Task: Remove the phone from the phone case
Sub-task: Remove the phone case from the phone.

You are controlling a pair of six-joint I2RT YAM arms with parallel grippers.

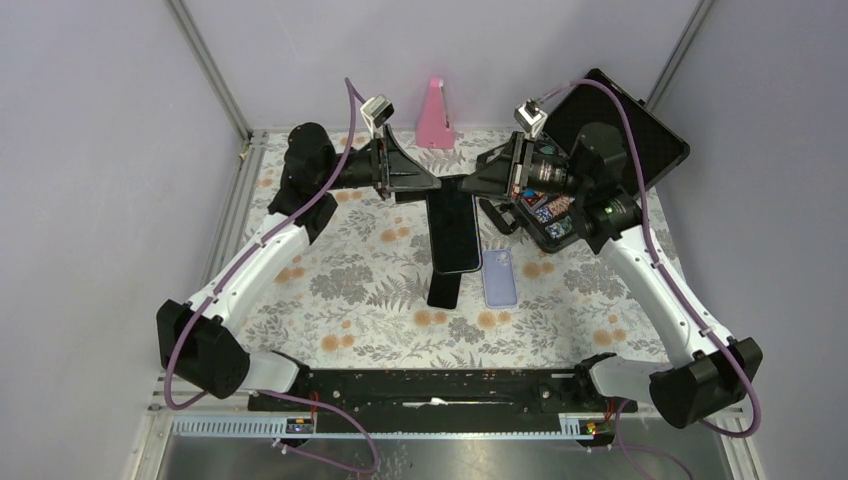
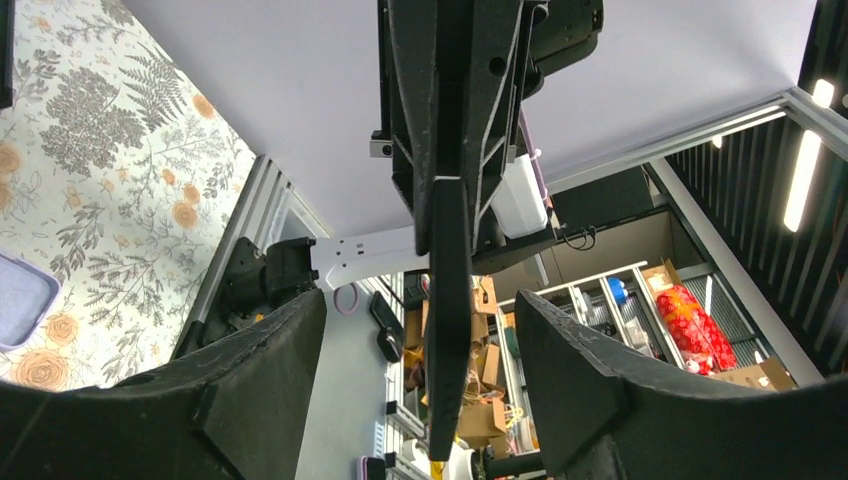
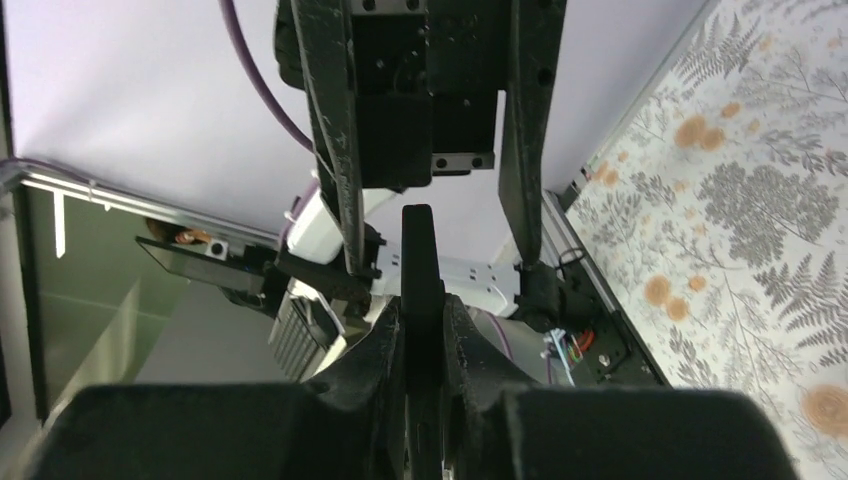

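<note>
The black phone [image 1: 455, 235] hangs above the middle of the table, screen up, with its far end between the two grippers. My right gripper [image 1: 480, 187] is shut on that end; in the right wrist view its pads [image 3: 455, 330] press both faces of the phone [image 3: 418, 250]. My left gripper [image 1: 430, 185] is open. Its fingers [image 2: 290, 350] stand either side of the phone's thin edge [image 2: 447, 330] with a gap on both sides. The lavender phone case [image 1: 499, 277] lies flat on the table right of the phone, and also shows as a case corner [image 2: 20, 300] in the left wrist view.
A pink wedge-shaped object [image 1: 435, 115] stands at the back of the table. A black open box [image 1: 553, 215] holding small colourful items sits back right, its lid [image 1: 625, 110] raised. Another black, phone-like object lies on the floral tablecloth [image 1: 350, 290].
</note>
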